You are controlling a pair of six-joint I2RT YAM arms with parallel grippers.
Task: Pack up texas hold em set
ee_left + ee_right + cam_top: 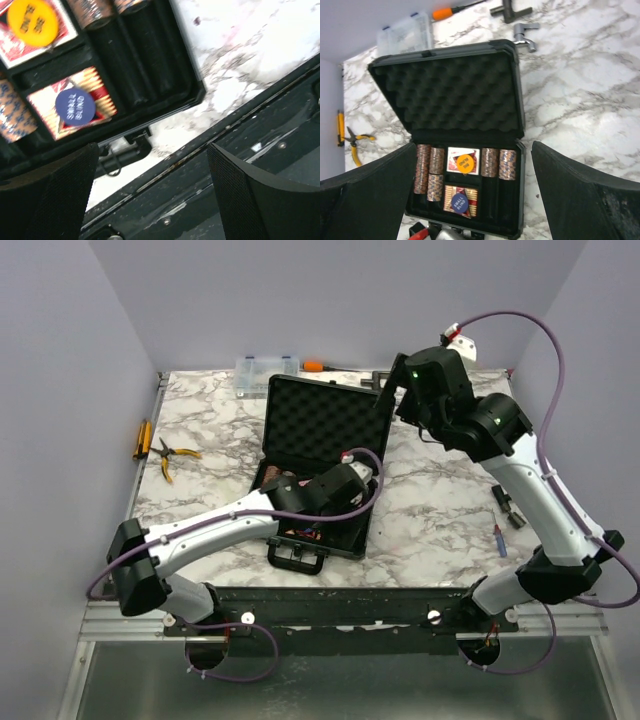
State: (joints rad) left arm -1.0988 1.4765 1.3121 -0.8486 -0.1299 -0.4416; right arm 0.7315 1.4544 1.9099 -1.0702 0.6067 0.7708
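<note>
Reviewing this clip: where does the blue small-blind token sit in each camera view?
Top external: partly visible just below the left arm, near the front of the black case.
Left wrist: blue token left of centre, lying on a card deck.
Right wrist: blue token at bottom centre, in the tray's near middle compartment.
Shared landmark: the black case, present in all three views.

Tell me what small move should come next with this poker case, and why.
Probably lift the left gripper clear of the case. Its jaws stand open and empty, the blue token lies on a card deck, and the left arm hangs over the case, blocking the raised lid.
</note>
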